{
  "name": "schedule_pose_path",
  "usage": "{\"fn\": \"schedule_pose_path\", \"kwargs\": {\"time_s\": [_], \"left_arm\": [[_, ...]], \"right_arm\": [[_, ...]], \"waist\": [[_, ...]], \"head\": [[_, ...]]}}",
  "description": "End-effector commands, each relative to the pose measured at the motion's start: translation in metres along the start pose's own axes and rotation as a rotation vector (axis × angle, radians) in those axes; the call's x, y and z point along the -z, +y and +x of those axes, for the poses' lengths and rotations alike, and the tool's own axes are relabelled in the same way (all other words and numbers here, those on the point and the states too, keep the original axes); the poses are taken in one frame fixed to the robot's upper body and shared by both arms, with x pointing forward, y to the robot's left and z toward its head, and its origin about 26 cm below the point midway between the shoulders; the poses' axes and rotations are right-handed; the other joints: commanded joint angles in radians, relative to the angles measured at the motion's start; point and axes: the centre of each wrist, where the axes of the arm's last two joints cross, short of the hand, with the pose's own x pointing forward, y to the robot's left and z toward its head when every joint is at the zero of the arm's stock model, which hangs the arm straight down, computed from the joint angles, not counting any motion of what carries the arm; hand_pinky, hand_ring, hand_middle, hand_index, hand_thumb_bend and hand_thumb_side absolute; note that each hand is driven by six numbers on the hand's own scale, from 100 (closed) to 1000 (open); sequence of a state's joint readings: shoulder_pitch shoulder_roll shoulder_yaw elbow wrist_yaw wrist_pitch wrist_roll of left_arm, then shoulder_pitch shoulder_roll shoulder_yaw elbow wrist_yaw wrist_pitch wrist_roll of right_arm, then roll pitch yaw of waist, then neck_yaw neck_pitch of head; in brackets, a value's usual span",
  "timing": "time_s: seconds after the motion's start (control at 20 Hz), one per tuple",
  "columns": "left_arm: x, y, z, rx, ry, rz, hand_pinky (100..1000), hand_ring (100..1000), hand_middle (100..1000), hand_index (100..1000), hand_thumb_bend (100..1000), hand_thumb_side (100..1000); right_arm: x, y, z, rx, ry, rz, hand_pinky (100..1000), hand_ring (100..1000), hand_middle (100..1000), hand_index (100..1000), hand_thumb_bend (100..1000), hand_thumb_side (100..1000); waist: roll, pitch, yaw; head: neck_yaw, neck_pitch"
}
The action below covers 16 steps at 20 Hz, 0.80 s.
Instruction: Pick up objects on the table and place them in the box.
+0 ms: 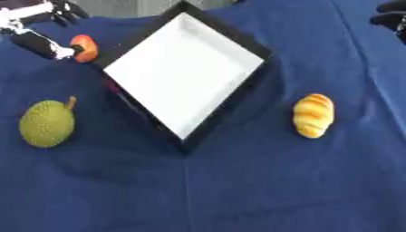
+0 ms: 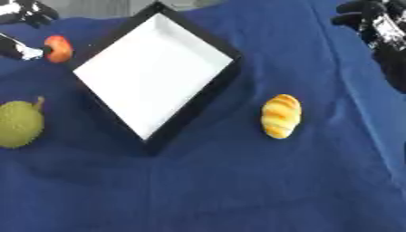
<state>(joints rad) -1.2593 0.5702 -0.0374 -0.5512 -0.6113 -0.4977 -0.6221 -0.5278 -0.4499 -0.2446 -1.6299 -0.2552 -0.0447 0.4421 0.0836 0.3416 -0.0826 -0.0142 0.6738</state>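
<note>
A black box (image 1: 226, 103) with a white floor sits askew like a diamond at the upper middle of the blue cloth; nothing lies in it. A small orange-red fruit (image 1: 85, 47) rests just off the box's left corner. My left hand (image 1: 36, 36) comes in from the upper left and reaches that fruit's left side; the grip is not clear. A green spiky fruit with a stem (image 1: 47, 123) lies at the left. A yellow striped bread roll (image 1: 314, 115) lies to the right of the box. My right hand (image 2: 371, 18) hangs dark at the upper right, away from everything.
The blue cloth (image 1: 238, 190) covers the whole table, with a fold running down from the box's near corner. The near half holds no objects. A grey strip shows past the table's far edge.
</note>
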Motion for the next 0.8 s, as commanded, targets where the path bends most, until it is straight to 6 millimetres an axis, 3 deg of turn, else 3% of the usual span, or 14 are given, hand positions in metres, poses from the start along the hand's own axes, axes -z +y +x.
{"fn": "schedule_pose_path", "kwargs": {"time_s": [0.05, 0.1, 0.5, 0.8], "left_arm": [[-0.0107, 0.0251, 0.0050, 0.232, -0.166, -0.222, 861, 864, 890, 892, 392, 100], [-0.0119, 0.0279, 0.0062, 0.237, -0.150, -0.200, 863, 864, 890, 894, 430, 100], [-0.0108, 0.0226, 0.0035, 0.221, -0.075, -0.103, 836, 843, 858, 885, 372, 100], [-0.0119, 0.0234, 0.0028, 0.232, -0.042, -0.055, 847, 849, 862, 889, 382, 100]], "right_arm": [[0.0052, -0.0031, 0.0084, -0.027, -0.020, 0.016, 1000, 783, 747, 877, 100, 593], [0.0058, -0.0027, 0.0084, -0.027, -0.021, 0.020, 1000, 783, 747, 877, 100, 594], [0.0111, -0.0006, 0.0096, -0.031, -0.034, 0.040, 1000, 784, 748, 878, 100, 598], [0.0131, 0.0004, 0.0090, -0.035, -0.035, 0.052, 1000, 784, 748, 878, 100, 590]], "waist": [[0.010, -0.002, -0.004], [0.010, 0.000, -0.006], [0.011, 0.019, -0.024], [0.012, 0.027, -0.032]], "head": [[0.014, -0.012], [0.018, -0.012], [0.035, -0.025], [0.042, -0.028]]}}
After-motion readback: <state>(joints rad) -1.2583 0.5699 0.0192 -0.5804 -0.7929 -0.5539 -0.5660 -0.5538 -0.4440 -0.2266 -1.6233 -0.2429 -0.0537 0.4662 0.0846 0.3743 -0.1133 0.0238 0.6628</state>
